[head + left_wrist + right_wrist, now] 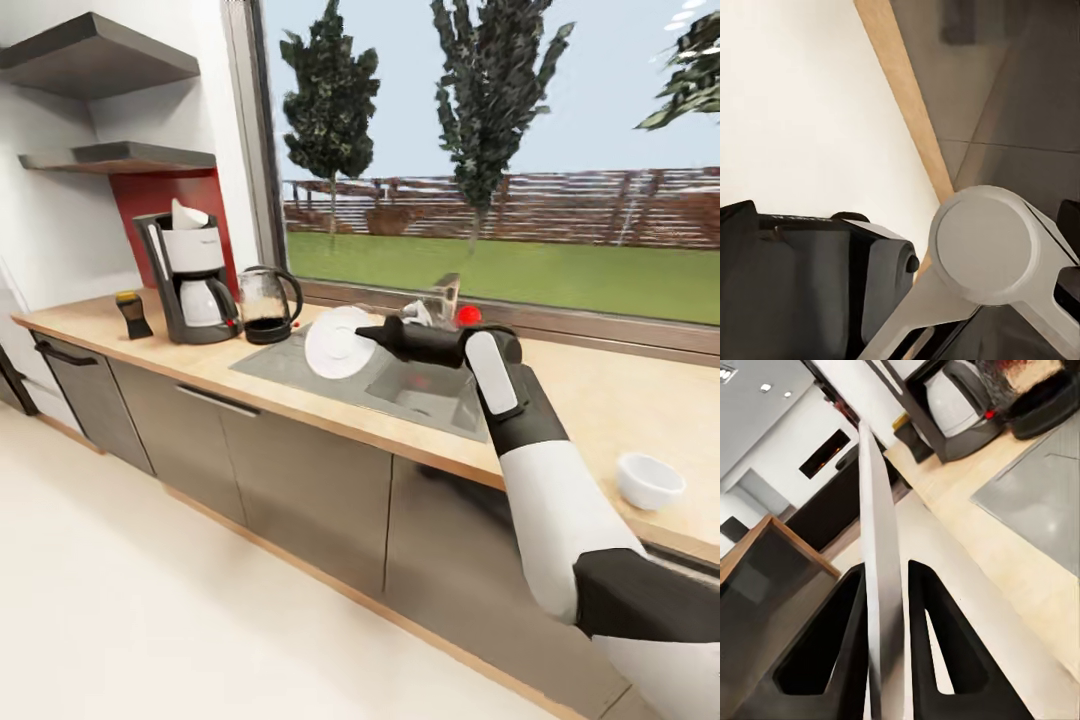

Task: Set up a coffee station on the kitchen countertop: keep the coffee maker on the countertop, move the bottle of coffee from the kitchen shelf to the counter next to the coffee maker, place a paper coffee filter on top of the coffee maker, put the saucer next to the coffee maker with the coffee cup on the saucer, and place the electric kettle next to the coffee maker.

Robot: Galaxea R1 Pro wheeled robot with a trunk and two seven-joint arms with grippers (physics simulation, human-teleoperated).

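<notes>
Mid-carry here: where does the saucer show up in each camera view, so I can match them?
Head view: saucer held on edge in the right gripper, above the sink's drainboard.
Right wrist view: saucer edge-on between the fingers.
Left wrist view: not in it.
Shared landmark: coffee maker.

I see a white saucer (336, 343) between the black fingers (937, 652) of my right hand (372, 335), a black-and-white coffee maker (189, 280), a dark-based clear kettle (266, 304), a white cup (649, 480), a light wood tabletop (600, 395), a grey sink (425, 395) and a red wall panel (165, 195).
</notes>
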